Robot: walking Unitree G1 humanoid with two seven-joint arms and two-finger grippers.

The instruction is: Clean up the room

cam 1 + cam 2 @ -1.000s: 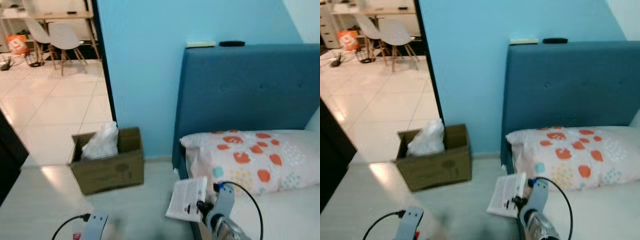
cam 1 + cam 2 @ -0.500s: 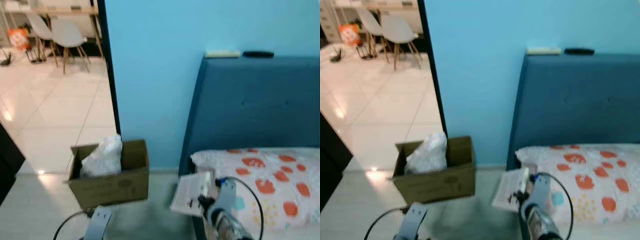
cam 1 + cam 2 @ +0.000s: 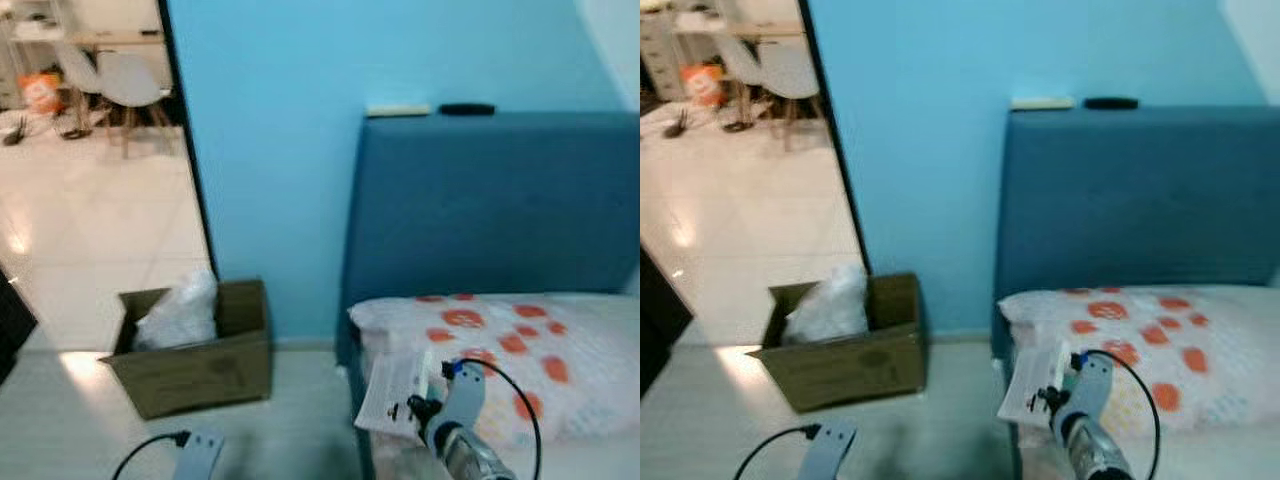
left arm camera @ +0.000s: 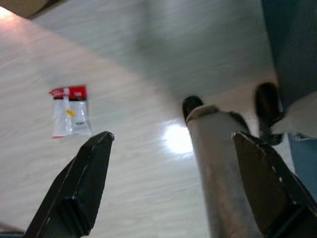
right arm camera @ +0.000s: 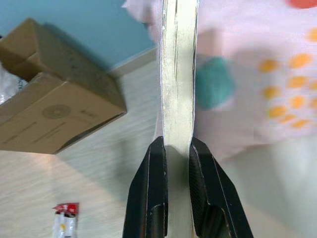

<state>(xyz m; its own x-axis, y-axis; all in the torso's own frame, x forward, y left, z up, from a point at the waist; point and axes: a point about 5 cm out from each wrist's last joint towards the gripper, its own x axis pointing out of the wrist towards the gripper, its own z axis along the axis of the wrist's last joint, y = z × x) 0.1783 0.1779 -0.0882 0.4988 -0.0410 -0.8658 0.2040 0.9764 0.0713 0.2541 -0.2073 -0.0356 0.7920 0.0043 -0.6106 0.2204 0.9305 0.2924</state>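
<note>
Right gripper (image 5: 177, 148) clamped on booklet (image 3: 392, 394), held at the bed's edge beside pillow (image 3: 500, 350); left gripper (image 4: 173, 163) spread, idle; cardboard box (image 3: 195, 365) holds a bag, red-white packet (image 4: 70, 111) on floor — cleanup judged partway.

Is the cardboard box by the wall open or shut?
Open: the box has its flaps up, and a white bag sticks out of the top.

Cardboard box (image 3: 195, 352): matt brown. Floor (image 4: 148, 89): pale wood-grain, slightly glossy. Headboard (image 3: 490, 200): matt blue fabric. Pillow (image 3: 500, 340): soft printed cloth. Booklet (image 5: 177, 74): paper, clamped between black plastic fingers (image 5: 148, 198). Wrapper (image 4: 70, 110): glossy plastic.
</note>
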